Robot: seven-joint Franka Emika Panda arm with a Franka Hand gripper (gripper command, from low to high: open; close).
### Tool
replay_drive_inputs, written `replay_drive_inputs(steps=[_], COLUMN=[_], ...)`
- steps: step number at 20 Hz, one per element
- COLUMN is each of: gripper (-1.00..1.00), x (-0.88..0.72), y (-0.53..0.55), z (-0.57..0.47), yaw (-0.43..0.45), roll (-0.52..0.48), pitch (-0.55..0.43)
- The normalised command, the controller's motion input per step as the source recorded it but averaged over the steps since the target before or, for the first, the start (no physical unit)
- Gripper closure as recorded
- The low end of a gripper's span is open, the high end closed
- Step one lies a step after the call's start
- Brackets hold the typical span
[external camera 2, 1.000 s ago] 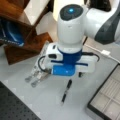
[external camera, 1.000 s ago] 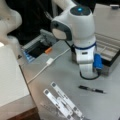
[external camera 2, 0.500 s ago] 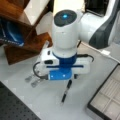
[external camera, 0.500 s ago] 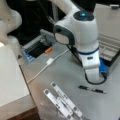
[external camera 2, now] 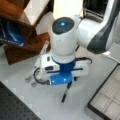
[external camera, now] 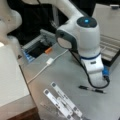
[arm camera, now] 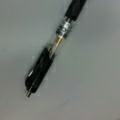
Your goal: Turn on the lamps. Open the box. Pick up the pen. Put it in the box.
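The pen (external camera: 91, 89) lies flat on the grey table; it also shows in a front view (external camera 2: 65, 93) and fills the wrist view (arm camera: 48, 58) slantwise, black with a silvery midsection. My gripper (external camera: 99, 85) hangs straight over the pen's right end, its fingers hidden under the white and blue hand (external camera 2: 62, 78). No finger shows in the wrist view. The box (external camera: 110, 51) stands open at a front view's right, lid raised. Its grey compartments (external camera 2: 107, 100) sit right of the pen. I cannot pick out the lamps for certain; a bright pale shape (external camera 2: 67, 8) glows at a front view's top.
White flat strips (external camera: 62, 102) lie near the table's front. A white cable with a plug (external camera: 49, 61) runs across the table toward a dark tray (external camera: 37, 48). A wooden shelf (external camera 2: 22, 37) stands at a front view's left, and a white block (external camera: 10, 75) at the other's left.
The hand has shifted and come down closer over the pen. The pen lies where it was.
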Motion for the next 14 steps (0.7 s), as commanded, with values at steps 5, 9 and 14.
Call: replay_drive_inputs(steps=[5, 9, 14], gripper=[-1.0, -1.0, -1.0], x=[0.37, 0.33, 0.29], y=[-0.05, -0.04, -0.03], z=[0.05, 0.02, -0.02], yaw=[0.083, 0.082, 0.082], roll=[0.053, 0.068, 0.049], pitch=[0.239, 0.208, 0.152])
